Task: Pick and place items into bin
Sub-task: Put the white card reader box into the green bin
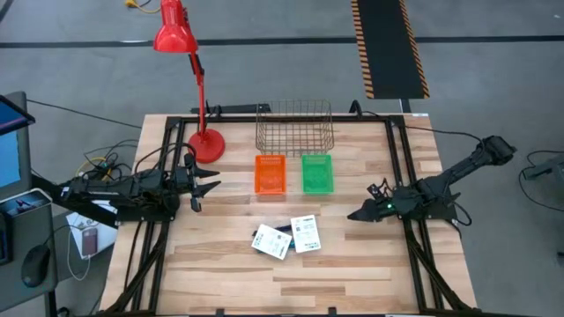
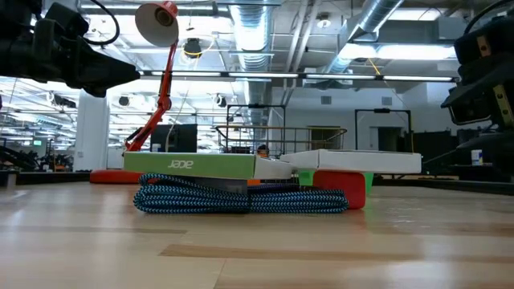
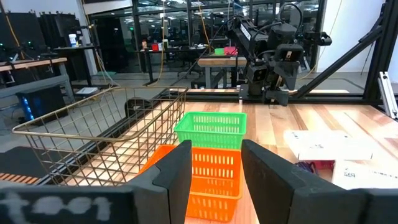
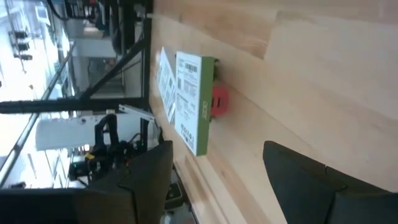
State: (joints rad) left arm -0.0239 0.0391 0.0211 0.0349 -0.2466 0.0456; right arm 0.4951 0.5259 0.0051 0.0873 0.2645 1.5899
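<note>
Two flat white boxes with black printed labels (image 1: 271, 241) (image 1: 305, 234) lie side by side on the wooden table, near its middle. In the low view they rest on a coiled blue braided cord (image 2: 241, 198) and a red piece (image 2: 341, 189); one box has a green edge (image 2: 201, 164). My left gripper (image 1: 210, 182) hovers open at the table's left, level with the orange bin (image 3: 208, 180). My right gripper (image 1: 354, 215) hovers open to the right of the boxes, its fingers pointing at the green-edged box (image 4: 189, 102) and the red piece (image 4: 219, 101). No pens show.
An orange bin (image 1: 270, 173) and a green bin (image 1: 317, 173) stand side by side beyond the boxes, with a wire basket (image 1: 293, 128) behind them. A red desk lamp (image 1: 204, 141) stands at the far left. Black frame rails run along the table's left and right sides.
</note>
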